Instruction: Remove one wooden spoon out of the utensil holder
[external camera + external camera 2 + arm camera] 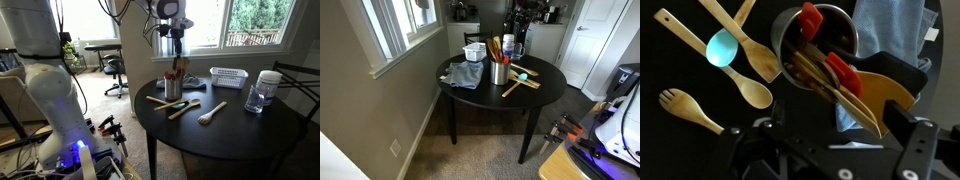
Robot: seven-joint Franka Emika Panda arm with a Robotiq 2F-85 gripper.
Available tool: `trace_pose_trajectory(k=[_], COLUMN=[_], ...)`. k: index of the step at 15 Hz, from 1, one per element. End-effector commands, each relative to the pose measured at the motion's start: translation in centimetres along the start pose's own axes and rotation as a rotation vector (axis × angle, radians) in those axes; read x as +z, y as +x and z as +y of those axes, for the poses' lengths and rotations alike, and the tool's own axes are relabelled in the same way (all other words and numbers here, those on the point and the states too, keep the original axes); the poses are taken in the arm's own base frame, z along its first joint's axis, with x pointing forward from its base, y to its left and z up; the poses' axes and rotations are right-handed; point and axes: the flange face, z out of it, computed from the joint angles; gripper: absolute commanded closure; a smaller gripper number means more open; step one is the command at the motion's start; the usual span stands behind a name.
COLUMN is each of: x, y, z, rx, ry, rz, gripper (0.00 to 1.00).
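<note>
The silvery utensil holder (173,89) stands toward the back left edge of the round black table (240,130). It also shows in the other exterior view (499,73) and the wrist view (790,40). It holds several wooden spoons (855,100) and red-tipped utensils (812,18). My gripper (177,38) hangs straight above the holder, open, with its fingers wide apart (820,135). The spoon tips reach up between the fingers, apart from both of them.
Loose wooden utensils (183,108) lie on the table by the holder, among them a spoon (745,60), a fork (690,110) and a blue-headed spoon (720,47). A white slatted basket (228,76), a clear jar (264,92) and a blue cloth (465,73) are also there.
</note>
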Motion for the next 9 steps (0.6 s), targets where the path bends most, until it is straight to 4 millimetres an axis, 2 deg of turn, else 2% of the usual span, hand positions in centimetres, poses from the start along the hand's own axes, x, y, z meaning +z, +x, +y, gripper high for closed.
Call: trace_pose_trajectory(k=[1, 6, 9], x=[2.9, 5.1, 5.6], y=[2.7, 5.2, 5.8], z=[-0.9, -2.4, -3.4], rx=[-0.080, -0.219, -0.281], ry=[0.050, 0.036, 0.054], rz=[-0.057, -0.073, -0.069], gripper=[0.00, 0.00, 0.00])
